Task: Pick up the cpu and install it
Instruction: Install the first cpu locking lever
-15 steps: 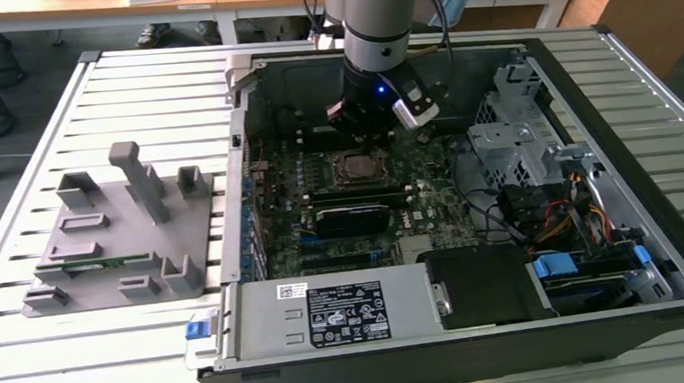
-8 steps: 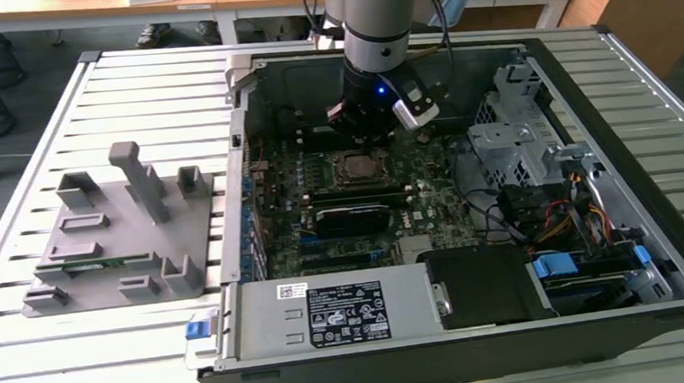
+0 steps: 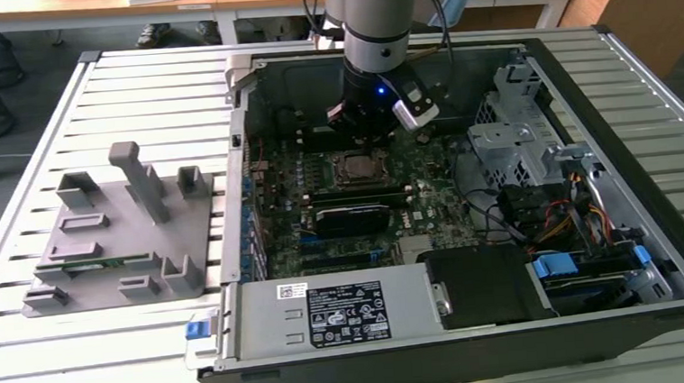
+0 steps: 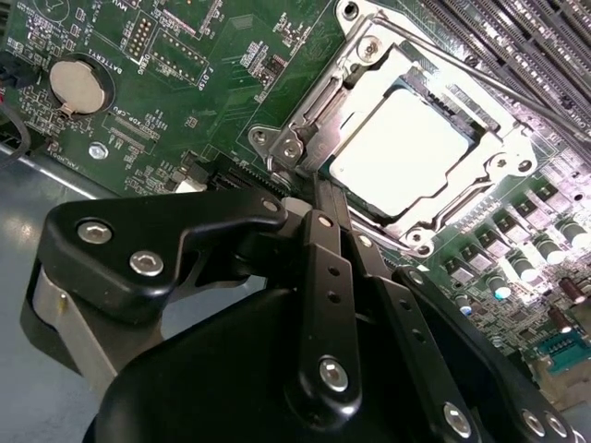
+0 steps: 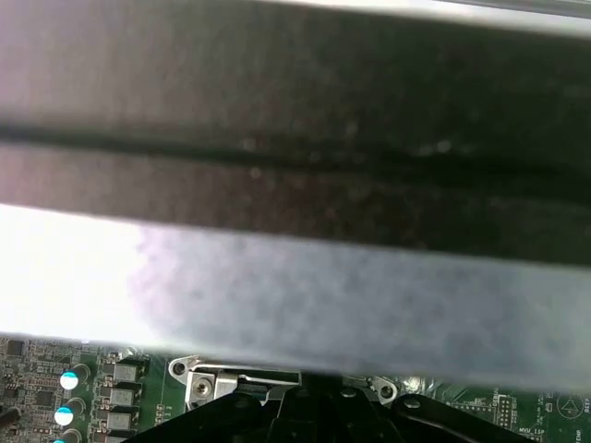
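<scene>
Already seated: cpu lying flat in the socket frame on the motherboard, mid-case toward the desk's far edge. Gripper poised just beside the socket's far edge, jaws closed together, gripping nothing. Placement apparently done; install step at its tail. Next likely calls for securing the retention frame, pressure kept off the chip.

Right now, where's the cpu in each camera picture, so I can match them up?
Exterior view: the cpu lies in the motherboard socket, just below the gripper.
Second wrist view: silvery square inside the metal socket frame, beyond the gripper's tip.
First wrist view: can't tell.
Shared landmark: the socket frame.
</scene>
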### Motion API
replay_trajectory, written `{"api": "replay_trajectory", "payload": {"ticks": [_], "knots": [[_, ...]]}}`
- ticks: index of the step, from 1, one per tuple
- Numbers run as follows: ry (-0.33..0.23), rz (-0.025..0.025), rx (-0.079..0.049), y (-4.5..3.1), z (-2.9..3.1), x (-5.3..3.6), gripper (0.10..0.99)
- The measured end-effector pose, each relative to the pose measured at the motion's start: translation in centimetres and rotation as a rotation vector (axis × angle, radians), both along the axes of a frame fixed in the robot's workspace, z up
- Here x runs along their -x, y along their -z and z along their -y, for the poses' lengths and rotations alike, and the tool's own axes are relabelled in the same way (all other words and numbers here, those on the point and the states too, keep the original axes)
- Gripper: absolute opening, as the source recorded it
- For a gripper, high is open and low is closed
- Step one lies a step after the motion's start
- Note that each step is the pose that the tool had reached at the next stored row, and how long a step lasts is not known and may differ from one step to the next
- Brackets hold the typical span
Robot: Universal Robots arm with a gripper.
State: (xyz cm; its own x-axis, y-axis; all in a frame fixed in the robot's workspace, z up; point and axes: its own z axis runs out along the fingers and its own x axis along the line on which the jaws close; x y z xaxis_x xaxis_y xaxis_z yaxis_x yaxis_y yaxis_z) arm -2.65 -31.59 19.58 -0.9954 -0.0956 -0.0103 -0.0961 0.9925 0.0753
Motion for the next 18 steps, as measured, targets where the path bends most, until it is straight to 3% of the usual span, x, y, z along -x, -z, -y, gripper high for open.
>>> {"api": "replay_trajectory", "payload": {"ticks": [9, 18], "knots": [[0.0, -0.0003, -0.004, 0.11, 0.04, 0.02, 0.106], [0.0, -0.0031, -0.06, 0.03, 0.13, 0.07, 0.106]]}}
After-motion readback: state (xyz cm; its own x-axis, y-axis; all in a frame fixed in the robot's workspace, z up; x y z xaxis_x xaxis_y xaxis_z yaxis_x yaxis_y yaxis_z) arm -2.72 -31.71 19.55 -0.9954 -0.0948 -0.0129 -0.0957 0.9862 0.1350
